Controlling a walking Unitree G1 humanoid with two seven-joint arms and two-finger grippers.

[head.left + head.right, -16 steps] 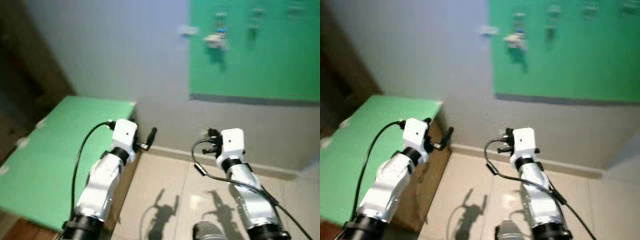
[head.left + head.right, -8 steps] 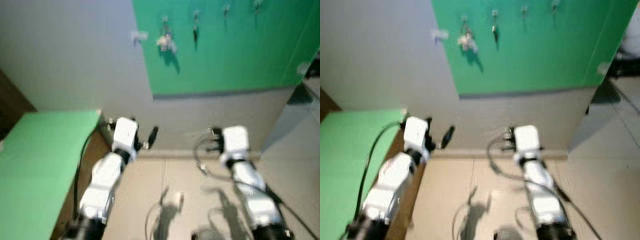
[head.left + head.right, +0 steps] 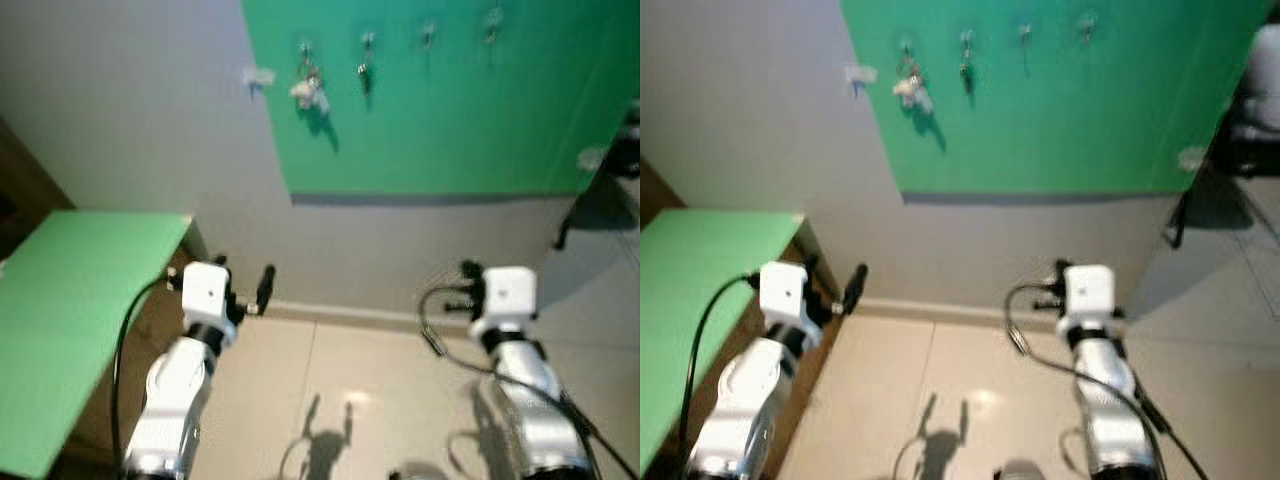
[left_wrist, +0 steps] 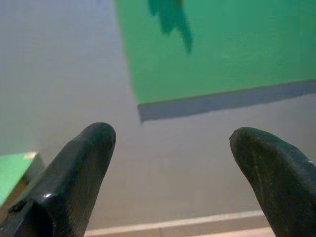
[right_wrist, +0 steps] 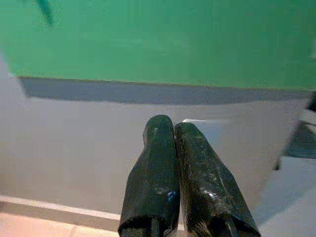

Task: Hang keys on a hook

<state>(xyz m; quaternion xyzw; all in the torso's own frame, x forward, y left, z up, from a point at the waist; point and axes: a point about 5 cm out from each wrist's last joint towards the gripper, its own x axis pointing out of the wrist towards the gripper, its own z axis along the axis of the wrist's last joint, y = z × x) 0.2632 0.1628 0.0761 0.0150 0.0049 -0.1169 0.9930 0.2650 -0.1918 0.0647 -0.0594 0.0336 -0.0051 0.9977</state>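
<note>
Keys (image 3: 309, 91) hang on the green board (image 3: 460, 120), well above your open left hand (image 3: 262, 288) and closed right hand (image 5: 177, 163).

Head cameras look down at the green board (image 3: 440, 110); wrist cameras face it.

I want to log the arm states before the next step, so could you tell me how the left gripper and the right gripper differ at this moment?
The left gripper has its fingers spread wide apart, with the wall showing between them; the right gripper has its fingers pressed together, with nothing visible between them. The left gripper is beside the corner of the green table, while the right gripper is over bare floor. Both point toward the wall below the green board, well under its hooks.
</note>
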